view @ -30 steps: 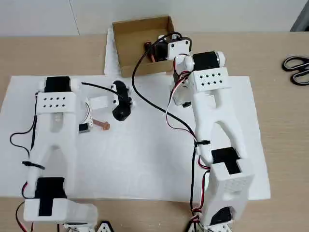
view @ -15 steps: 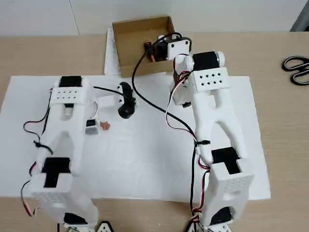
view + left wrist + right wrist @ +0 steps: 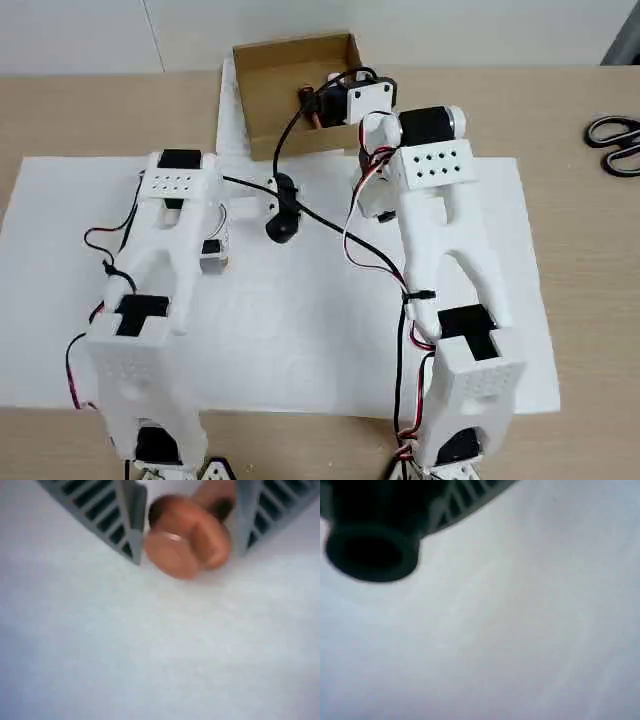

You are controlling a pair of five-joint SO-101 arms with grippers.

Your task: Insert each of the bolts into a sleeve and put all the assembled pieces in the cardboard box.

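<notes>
A copper-coloured bolt [image 3: 186,539] lies on the white paper [image 3: 300,330], head toward the left wrist camera. My left gripper [image 3: 189,555] is open, with one grey finger [image 3: 127,520] on each side of the bolt and close to it. From above, the left gripper [image 3: 212,256] is low on the paper beneath its arm, which hides the bolt. In the right wrist view my right gripper is shut on a black sleeve [image 3: 370,550], whose open end faces the camera above the white paper. The cardboard box [image 3: 290,50] stands at the far edge, beside the right arm [image 3: 432,165].
Scissors [image 3: 615,145] lie on the bare table at the far right. A black cable [image 3: 320,220] loops across the paper between the arms. The left arm's black camera [image 3: 282,218] hangs between both arms. The near half of the paper is free.
My left arm has swung to the right and forward, bringing its gripper over the bolt, which stayed in place. The right arm has not moved.
</notes>
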